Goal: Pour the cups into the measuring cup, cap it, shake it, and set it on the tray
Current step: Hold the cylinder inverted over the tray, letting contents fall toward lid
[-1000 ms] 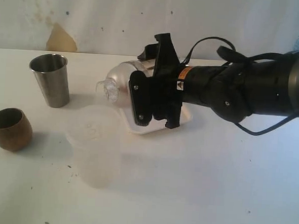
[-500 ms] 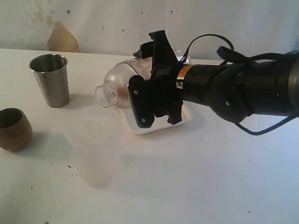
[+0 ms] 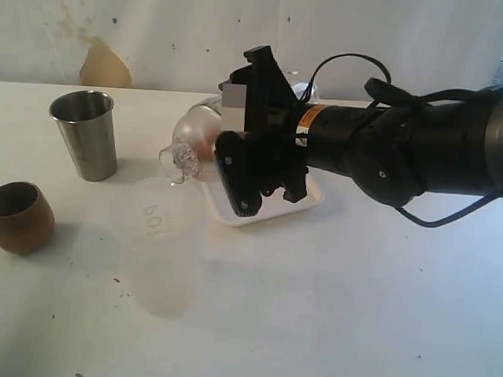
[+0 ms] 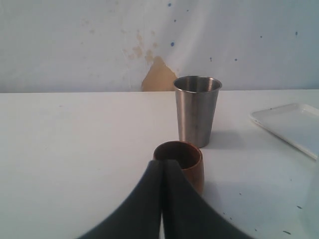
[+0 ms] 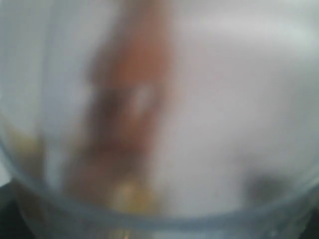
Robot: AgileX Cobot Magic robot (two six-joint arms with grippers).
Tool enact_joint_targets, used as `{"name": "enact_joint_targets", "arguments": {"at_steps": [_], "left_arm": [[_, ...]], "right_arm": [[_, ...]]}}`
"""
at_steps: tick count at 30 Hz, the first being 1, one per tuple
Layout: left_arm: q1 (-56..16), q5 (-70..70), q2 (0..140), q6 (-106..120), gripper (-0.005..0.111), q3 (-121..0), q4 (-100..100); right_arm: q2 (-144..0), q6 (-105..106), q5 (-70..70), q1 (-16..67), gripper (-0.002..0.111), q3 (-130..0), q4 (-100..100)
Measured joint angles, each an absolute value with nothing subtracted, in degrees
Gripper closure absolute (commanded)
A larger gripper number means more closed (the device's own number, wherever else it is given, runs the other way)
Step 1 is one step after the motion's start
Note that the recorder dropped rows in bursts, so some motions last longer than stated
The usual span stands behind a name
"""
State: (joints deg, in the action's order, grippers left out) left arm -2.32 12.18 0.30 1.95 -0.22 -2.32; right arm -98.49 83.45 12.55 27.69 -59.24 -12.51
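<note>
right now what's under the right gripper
The white tray lies beneath the right gripper; in the exterior view only its near part shows. The rest is covered by the gripper and the tilted clear open bottle it holds, so anything on it is hidden.

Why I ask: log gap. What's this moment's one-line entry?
right pincer: holds open clear bottle tilted over tray | left pincer: shut, empty

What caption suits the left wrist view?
Shut left gripper before the wooden cup, steel tumbler beyond, tray corner beside.

measuring cup [image 3: 156, 234]: faint print, maybe "100" | arm label [image 3: 309, 119]: unreadable
</note>
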Motion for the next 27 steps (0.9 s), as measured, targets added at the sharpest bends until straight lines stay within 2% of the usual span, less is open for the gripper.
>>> {"name": "enact_joint_targets", "arguments": {"at_steps": [27], "left_arm": [[-2.3, 12.2, 0.3, 1.9, 0.107, -0.2, -2.3]], "right_arm": [[-98.5, 86.8, 15.0, 27.7, 0.108, -59.3, -12.7]]}}
